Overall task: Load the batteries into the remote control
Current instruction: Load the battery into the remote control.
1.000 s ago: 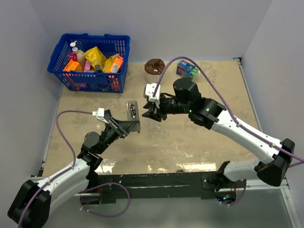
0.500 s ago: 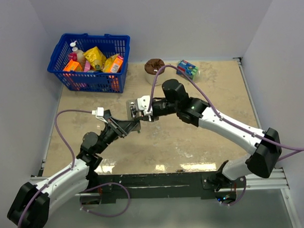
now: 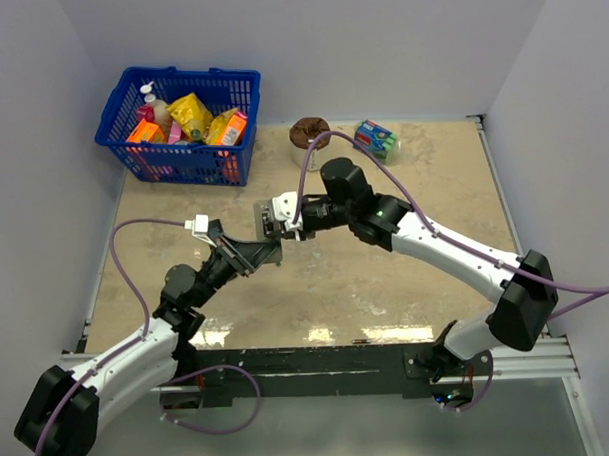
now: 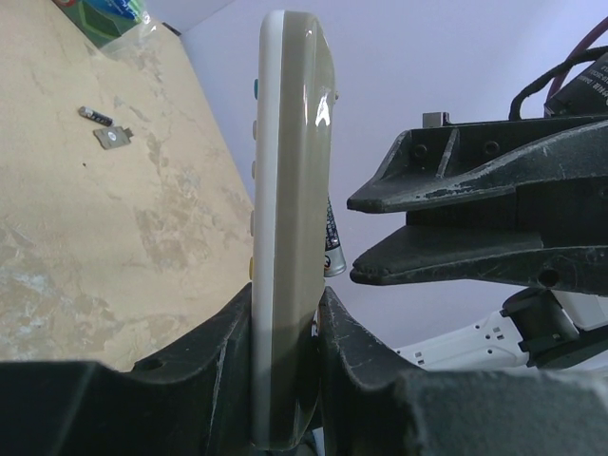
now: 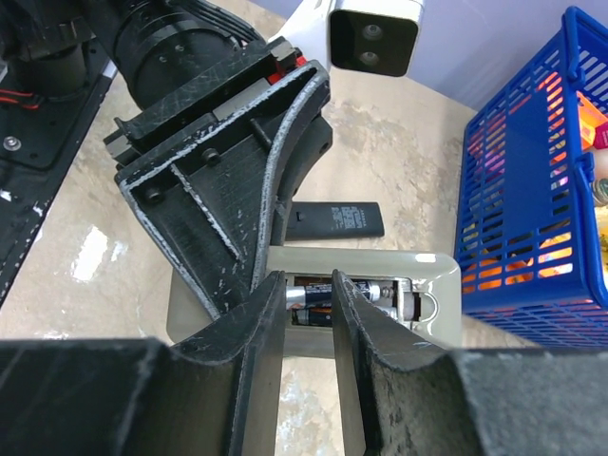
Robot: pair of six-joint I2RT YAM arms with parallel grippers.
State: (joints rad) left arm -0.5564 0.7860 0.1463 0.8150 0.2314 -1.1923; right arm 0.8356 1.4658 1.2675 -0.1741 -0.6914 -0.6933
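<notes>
Since a second ago the left gripper [image 3: 247, 252] has kept its place, clamped on one end of the remote [image 3: 266, 221]. It holds the remote nearly level, clear of the table [image 3: 386, 275]. The right gripper [image 3: 284, 225] has swung left, from a spot apart from the remote to its open back. Its fingers [image 5: 261, 323] stand narrowly apart, tips at the bay where the batteries [image 5: 366, 293] lie. Whether they pinch one cannot be told. In the left wrist view, one battery sits between the remote's back and the right fingertips.
</notes>
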